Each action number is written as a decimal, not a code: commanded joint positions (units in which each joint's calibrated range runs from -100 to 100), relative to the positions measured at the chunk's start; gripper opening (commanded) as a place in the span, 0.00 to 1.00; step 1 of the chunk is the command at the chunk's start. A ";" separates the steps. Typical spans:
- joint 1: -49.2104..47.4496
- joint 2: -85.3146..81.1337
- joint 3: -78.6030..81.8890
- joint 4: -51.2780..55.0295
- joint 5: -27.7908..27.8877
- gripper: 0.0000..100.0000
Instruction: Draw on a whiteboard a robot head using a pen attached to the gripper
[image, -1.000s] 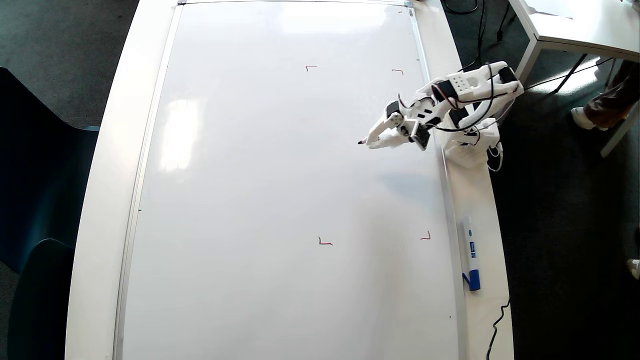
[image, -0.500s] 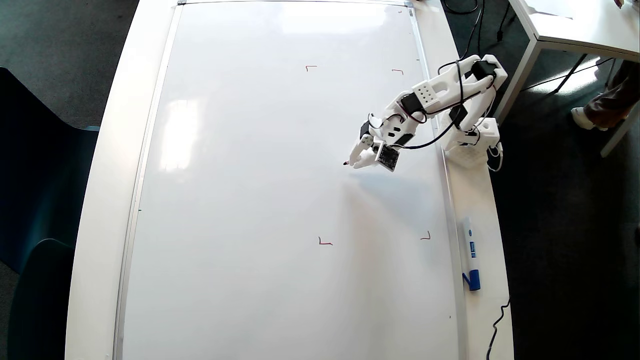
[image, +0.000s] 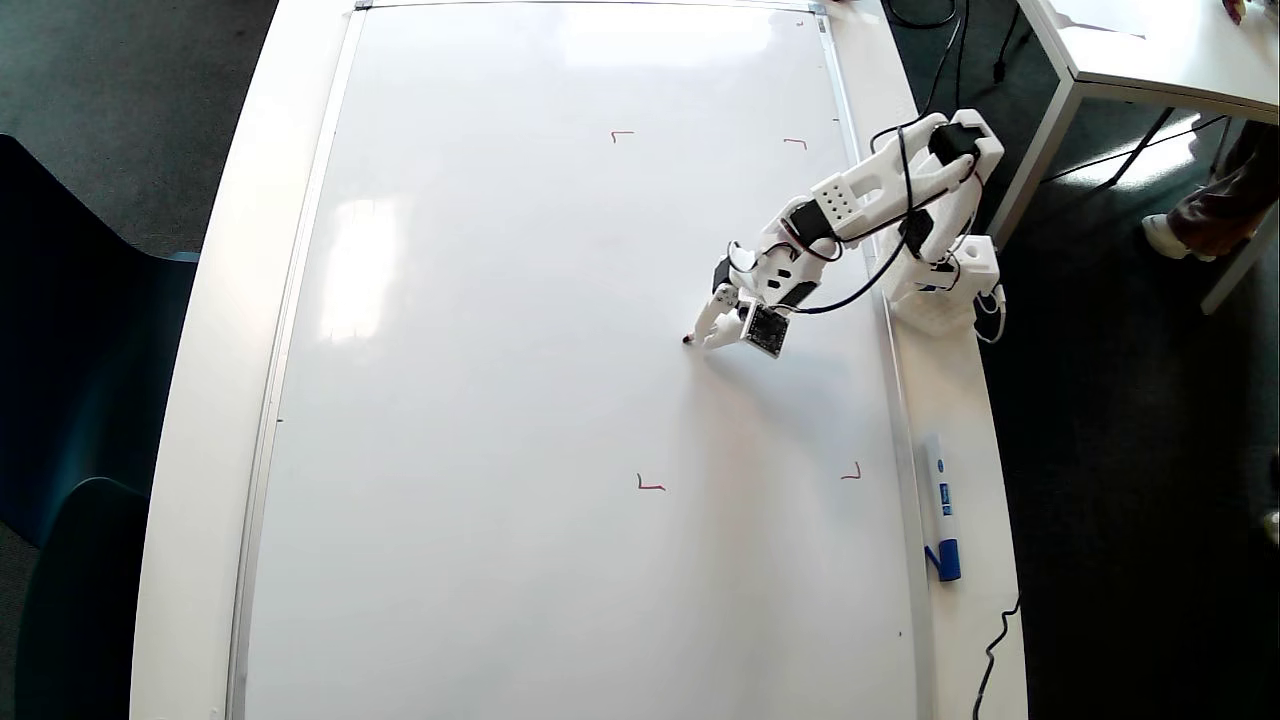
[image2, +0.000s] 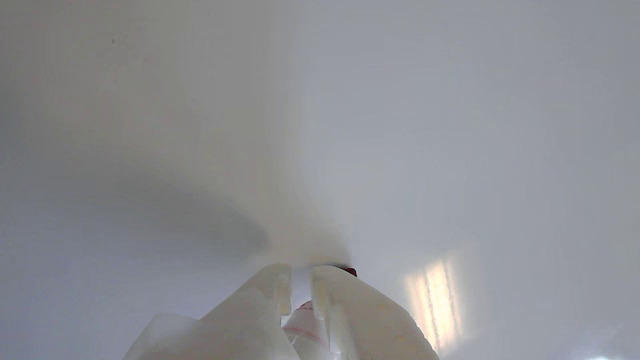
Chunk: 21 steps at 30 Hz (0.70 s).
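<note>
Gripper (image: 706, 333) has its jaws clamped narrow on the pen (image: 692, 339), red tip poking out front so it can mark while the arm steers. Tip is low over the whiteboard (image: 500, 400), inside the area framed by four red corner marks (image: 650, 485), likely the drawing zone; contact can't be confirmed. No robot head lines yet, so drawing looks unstarted. Wrist view shows the pen (image2: 345, 270) peeking between the jaws. Spare blue-capped marker (image: 941, 507) lies on the surface beside the board, out of the way
</note>
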 joint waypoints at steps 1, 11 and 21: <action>0.34 0.67 -1.57 -0.52 -0.27 0.01; 0.34 0.08 -0.57 -0.52 -0.27 0.01; 0.04 -6.79 7.24 -1.13 -0.33 0.01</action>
